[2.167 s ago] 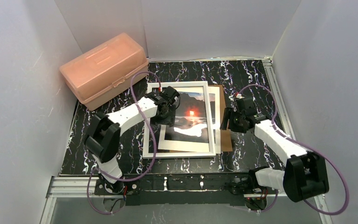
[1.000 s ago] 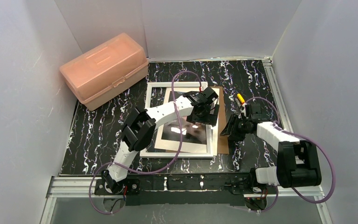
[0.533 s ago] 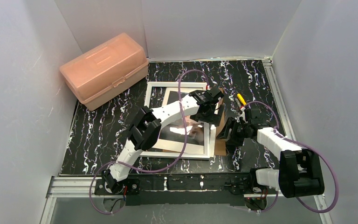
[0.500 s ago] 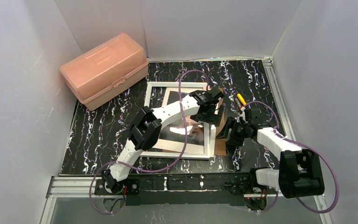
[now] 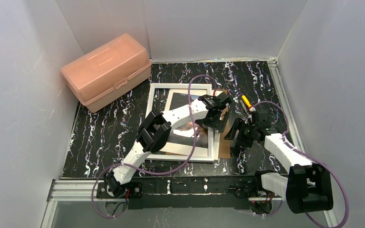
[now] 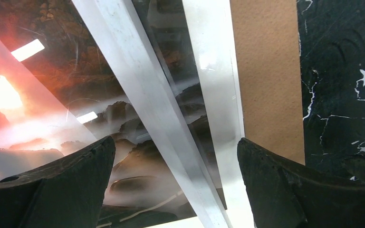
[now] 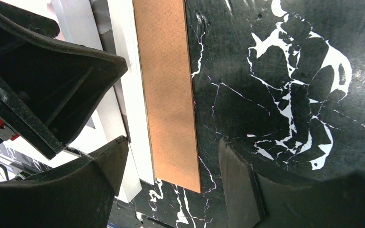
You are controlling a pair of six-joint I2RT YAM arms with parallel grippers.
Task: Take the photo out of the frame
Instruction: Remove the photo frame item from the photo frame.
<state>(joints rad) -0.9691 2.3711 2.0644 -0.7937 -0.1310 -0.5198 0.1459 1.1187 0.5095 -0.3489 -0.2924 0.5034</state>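
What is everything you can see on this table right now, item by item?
Pink translucent plastic lidded box: one, pink, table's far left corner.
Flat rectangular white-bordered picture frame: one, white, table centre.
Glossy sunset photo print: one, orange-red and dark, skewed against the frame's border.
Brown fibreboard backing board: one, brown, showing along the frame's right side.
Small yellow pen-like stick: one, yellow, right of the board.
Black white-veined table: one, beneath everything.
Left gripper: one, black, open above the frame's right edge.
Right gripper: one, black, open above the board.
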